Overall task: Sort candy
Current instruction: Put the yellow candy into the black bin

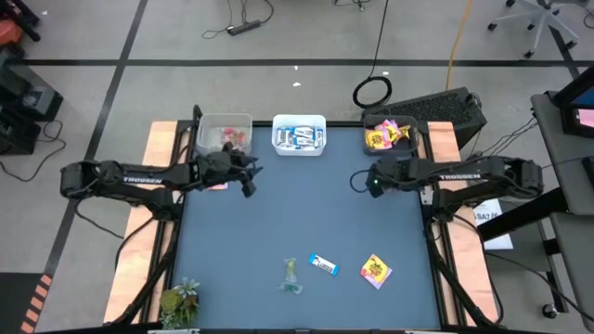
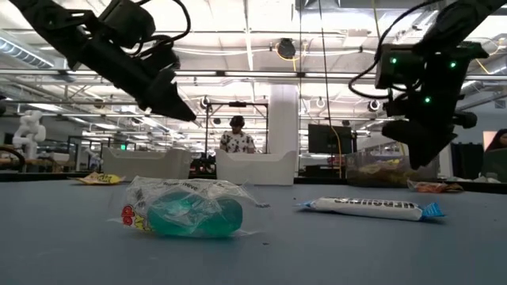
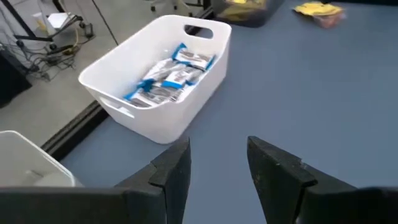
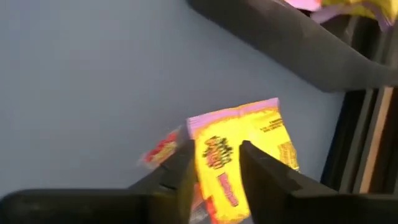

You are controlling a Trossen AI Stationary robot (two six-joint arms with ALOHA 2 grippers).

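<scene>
- Candy: three loose pieces lie on the blue table (image 1: 278, 223) on its side away from the white bin (image 1: 299, 134): a clear-greenish piece (image 1: 291, 276), a blue-and-white bar (image 1: 323, 265) beside it, and a yellow packet (image 1: 376, 270) beyond the bar.
- White bin: stands at the table's far edge and holds blue-and-white bars (image 3: 168, 78).
- Clear bin (image 1: 224, 135): just to one side of the white bin; red and pink pieces show inside, too small to count.
- Dark bin (image 1: 390, 134): on the white bin's other side, holding yellow packets; its rim cuts off part of the contents in the right wrist view.
- Right gripper (image 4: 214, 171): raised beside the dark bin, arm reaching in from the table's right side. A second yellow packet (image 4: 249, 140) with red print sits between the fingers and partly behind them; the jaws stand partly apart, and whether they grip it cannot be told.
- Left gripper (image 3: 217, 165): raised over the table just in front of the clear and white bins, arm stretched in from the left; jaws apart, holding nothing.
- Green leafy thing (image 1: 180, 301): at the table corner farthest from the white bin, on the left side.
</scene>
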